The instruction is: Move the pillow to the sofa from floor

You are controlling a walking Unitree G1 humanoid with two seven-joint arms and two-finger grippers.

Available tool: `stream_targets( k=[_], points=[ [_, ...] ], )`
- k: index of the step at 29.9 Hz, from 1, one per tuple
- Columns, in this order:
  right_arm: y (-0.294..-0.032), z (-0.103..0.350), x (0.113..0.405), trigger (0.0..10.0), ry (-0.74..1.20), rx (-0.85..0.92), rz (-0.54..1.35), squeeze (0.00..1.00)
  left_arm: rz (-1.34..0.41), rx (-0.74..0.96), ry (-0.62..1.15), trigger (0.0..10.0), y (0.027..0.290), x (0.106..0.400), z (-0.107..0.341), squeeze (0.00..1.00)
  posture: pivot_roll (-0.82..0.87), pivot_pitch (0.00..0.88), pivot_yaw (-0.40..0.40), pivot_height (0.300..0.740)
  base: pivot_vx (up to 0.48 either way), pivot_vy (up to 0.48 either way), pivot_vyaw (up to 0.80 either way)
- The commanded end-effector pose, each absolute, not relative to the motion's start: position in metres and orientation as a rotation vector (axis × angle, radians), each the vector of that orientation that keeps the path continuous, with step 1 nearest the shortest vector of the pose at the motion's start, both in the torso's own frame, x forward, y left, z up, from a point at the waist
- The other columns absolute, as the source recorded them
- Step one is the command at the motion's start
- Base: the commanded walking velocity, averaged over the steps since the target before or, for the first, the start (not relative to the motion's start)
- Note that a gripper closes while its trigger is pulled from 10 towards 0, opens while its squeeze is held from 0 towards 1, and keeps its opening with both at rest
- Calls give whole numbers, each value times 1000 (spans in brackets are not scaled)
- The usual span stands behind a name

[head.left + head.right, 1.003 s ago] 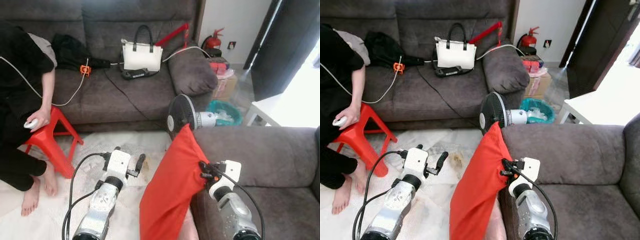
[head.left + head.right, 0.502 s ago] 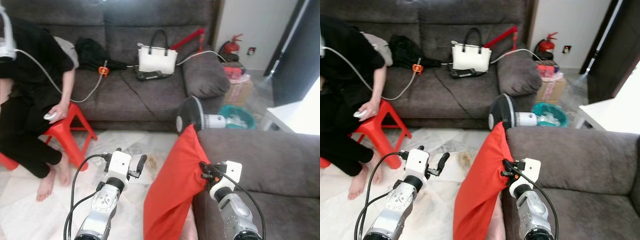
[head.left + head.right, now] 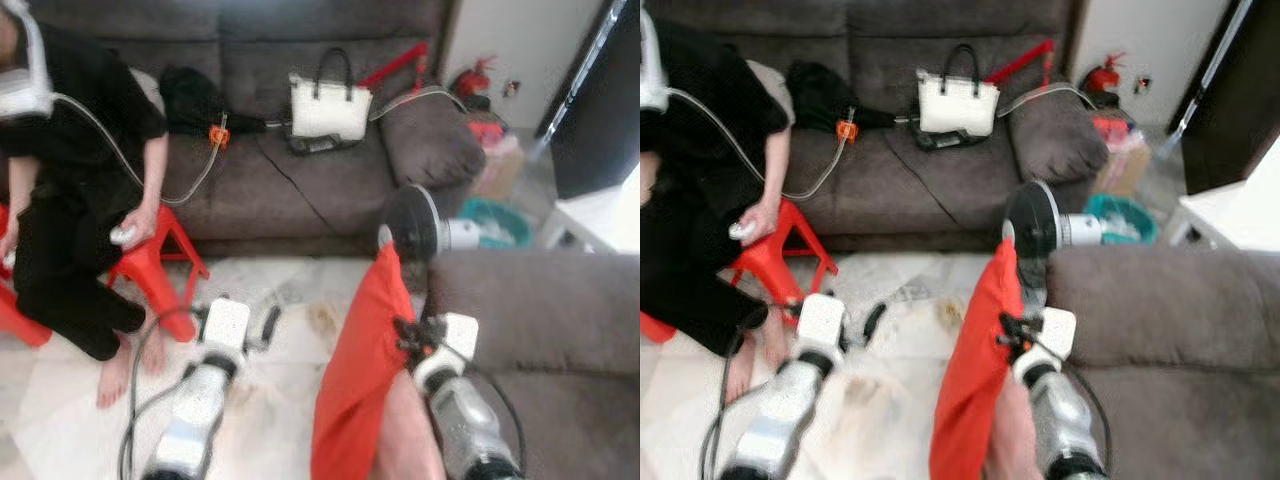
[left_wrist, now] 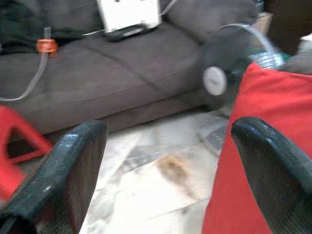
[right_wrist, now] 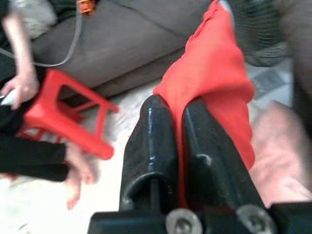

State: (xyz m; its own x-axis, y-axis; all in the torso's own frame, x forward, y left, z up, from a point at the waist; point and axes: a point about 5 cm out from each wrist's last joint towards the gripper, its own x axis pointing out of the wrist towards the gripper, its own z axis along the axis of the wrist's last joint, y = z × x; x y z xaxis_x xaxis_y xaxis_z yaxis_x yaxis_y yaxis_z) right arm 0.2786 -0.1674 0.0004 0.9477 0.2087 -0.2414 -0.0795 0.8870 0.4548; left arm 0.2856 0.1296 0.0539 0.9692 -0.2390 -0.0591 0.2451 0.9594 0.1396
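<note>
while the head views are blurred, the right end effector (image 5: 176, 141) is clamped on the red pillow (image 3: 362, 380), fabric pinched btwn its two black fingers (image 5: 148, 146). pillow hangs upright off that end effector, its top corner up by the black fan (image 3: 412, 222), its lower part dropping beside the near grey sofa (image 3: 540, 310), which sits just right of the end effector. left end effector (image 4: 165, 161) is held out over the pale floor (image 3: 270, 390), fingers wide apart, nothing btwn them; pillow just to its right. far sofa (image 3: 300, 190) beyond carries a white handbag (image 3: 330, 105). left of the left end effector, a person in black (image 3: 70, 200) sits on a red stool (image 3: 160, 260).
</note>
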Motion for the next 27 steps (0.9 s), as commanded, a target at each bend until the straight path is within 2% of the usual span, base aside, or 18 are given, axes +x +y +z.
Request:
stream_targets(
  k=[1,9,27],
  points=[
    [-168,28,299,10000,148,439,171,0,-224,156,48,10000,139,286,53,0,137,0,-52,740,0,307,0],
    [-172,25,299,10000,168,441,150,0,-227,157,40,10000,136,286,54,0,131,0,-56,740,0,32,0],
    [-176,22,299,10000,196,438,125,0,-241,146,25,10000,132,287,56,0,124,0,-57,740,0,0,-800]
  ],
)
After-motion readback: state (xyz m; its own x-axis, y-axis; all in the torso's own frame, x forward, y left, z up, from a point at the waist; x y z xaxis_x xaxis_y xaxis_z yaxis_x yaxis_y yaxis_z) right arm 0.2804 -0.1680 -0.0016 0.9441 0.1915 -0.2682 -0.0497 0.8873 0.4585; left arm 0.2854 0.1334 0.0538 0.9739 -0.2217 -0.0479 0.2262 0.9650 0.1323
